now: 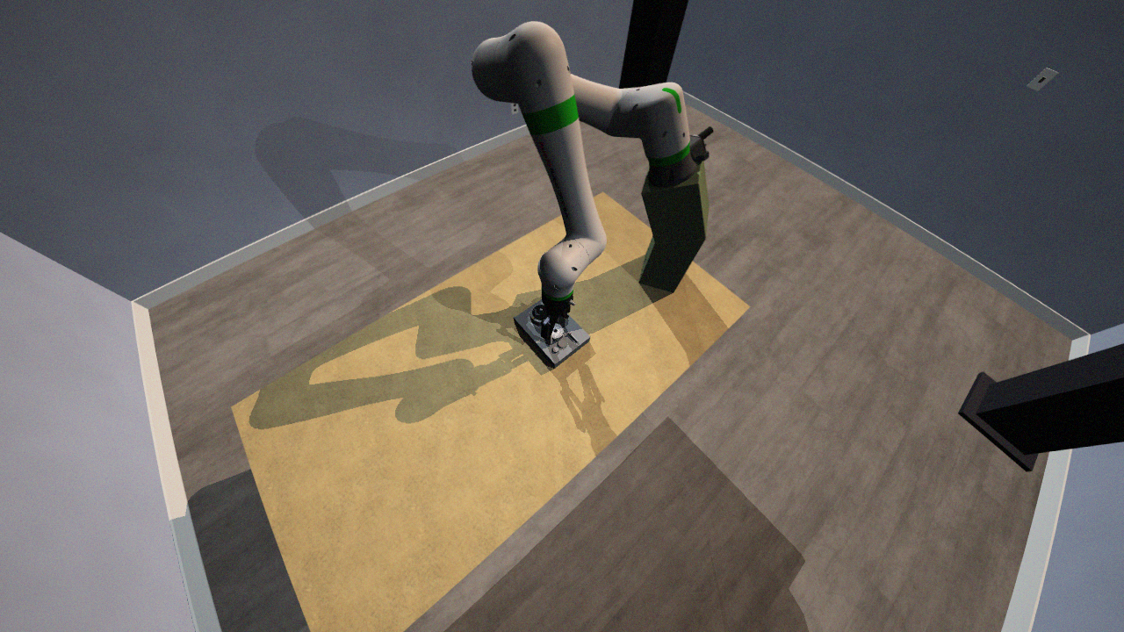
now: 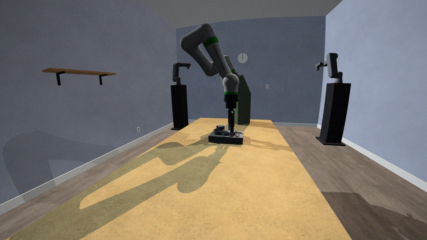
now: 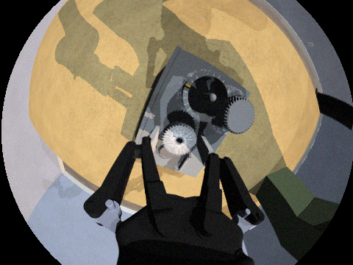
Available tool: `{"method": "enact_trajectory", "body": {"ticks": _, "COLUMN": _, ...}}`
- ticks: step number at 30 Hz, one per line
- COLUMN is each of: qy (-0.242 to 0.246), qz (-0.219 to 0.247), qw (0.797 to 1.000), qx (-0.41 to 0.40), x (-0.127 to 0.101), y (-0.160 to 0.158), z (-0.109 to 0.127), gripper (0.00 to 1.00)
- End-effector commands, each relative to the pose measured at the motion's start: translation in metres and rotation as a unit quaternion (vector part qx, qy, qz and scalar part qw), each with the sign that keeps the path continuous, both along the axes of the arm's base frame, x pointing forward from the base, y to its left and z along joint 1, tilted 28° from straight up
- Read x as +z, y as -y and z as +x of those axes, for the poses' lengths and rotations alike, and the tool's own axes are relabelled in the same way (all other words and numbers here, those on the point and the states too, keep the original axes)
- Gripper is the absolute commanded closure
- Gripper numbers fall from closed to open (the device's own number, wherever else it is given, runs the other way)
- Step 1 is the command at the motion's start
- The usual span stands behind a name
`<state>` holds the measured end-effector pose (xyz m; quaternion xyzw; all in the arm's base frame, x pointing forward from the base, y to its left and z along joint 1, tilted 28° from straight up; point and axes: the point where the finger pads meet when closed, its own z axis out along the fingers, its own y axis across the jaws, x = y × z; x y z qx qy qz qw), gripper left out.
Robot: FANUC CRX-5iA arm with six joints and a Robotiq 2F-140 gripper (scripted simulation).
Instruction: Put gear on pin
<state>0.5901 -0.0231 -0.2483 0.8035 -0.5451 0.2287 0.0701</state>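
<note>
Blue-grey walls enclosed the tan worktop [image 2: 239, 191]. Only the wrist view showed the pale toothed gear [image 3: 179, 140] lying on the timing case [image 3: 182, 62], between the half-open, empty gripper [image 3: 181, 158].

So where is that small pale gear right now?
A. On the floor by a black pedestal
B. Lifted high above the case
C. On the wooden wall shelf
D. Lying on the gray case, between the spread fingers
D: the wrist view shows the pale gear lying on the timing case, with the open fingers either side, not gripping it.
</note>
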Motion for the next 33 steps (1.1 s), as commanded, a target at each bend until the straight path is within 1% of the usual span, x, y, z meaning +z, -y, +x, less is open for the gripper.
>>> {"method": "enact_trajectory", "body": {"ticks": 1, "qy": 0.0, "qz": 0.0, "qw": 1.0, "qx": 0.0, "x": 0.0001, "y": -0.0002, "z": 0.0001, "gripper": 0.47}}
{"method": "enact_trajectory", "body": {"ticks": 10, "qy": 0.0, "qz": 0.0, "qw": 1.0, "qx": 0.0, "x": 0.0001, "y": -0.0002, "z": 0.0001, "gripper": 0.47}}
{"method": "enact_trajectory", "body": {"ticks": 11, "qy": 0.0, "qz": 0.0, "qw": 1.0, "qx": 0.0, "x": 0.0001, "y": -0.0002, "z": 0.0001, "gripper": 1.0}}
{"method": "enact_trajectory", "body": {"ticks": 33, "qy": 0.0, "qz": 0.0, "qw": 1.0, "qx": 0.0, "x": 0.0001, "y": -0.0002, "z": 0.0001, "gripper": 1.0}}
